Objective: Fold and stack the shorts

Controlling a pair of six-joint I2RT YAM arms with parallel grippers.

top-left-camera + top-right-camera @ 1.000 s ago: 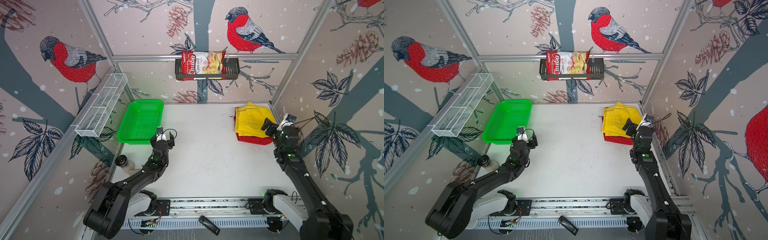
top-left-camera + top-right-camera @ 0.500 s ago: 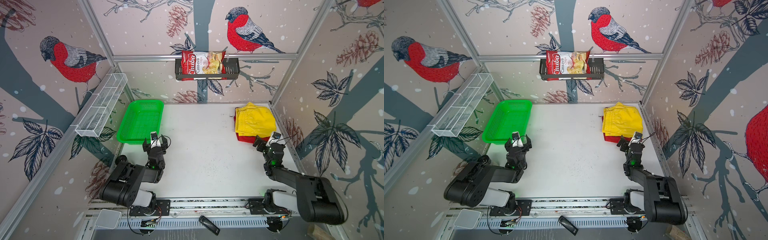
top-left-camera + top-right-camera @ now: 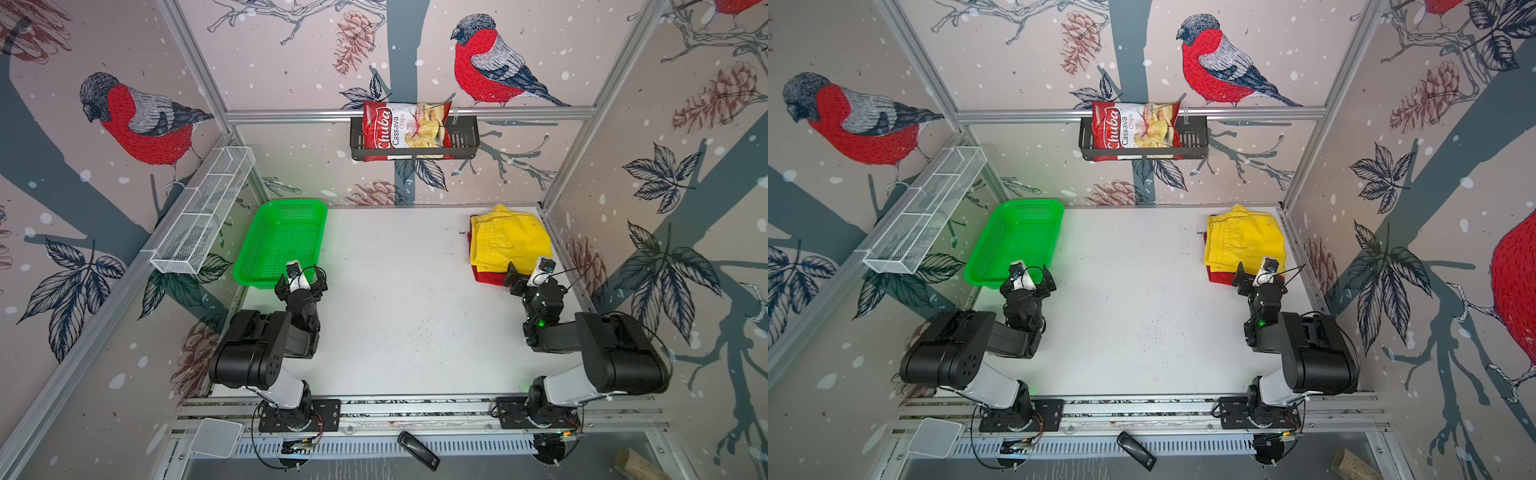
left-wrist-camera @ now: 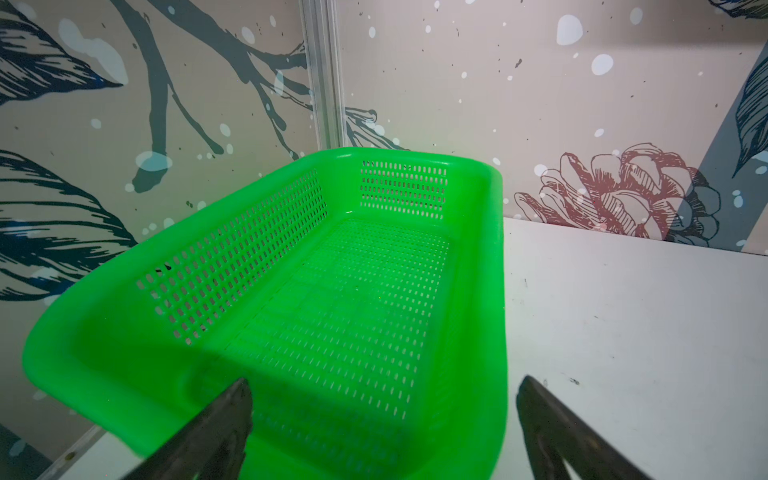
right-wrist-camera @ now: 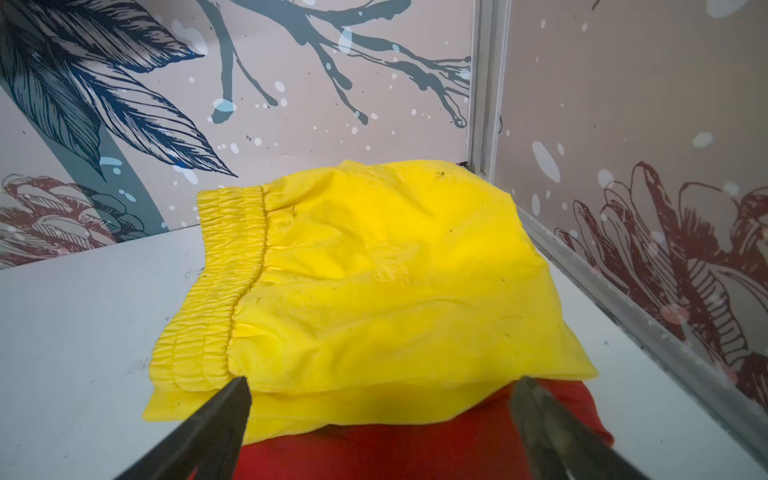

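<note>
I work in a lab test booth: a white table [image 3: 395, 299] walled by bird-printed panels [image 3: 291, 62] on aluminium posts [image 3: 203, 70], my left arm [image 3: 257, 345] and right arm [image 3: 615, 357] bolted to a rail [image 3: 415, 405] with bare wiring [image 3: 297, 446].

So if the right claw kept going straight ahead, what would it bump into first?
Probably the red shorts, whose near edge sticks out closest, under the folded yellow shorts. The open right claw points at that stack; if it rides higher than it looks, yellow comes first.
</note>
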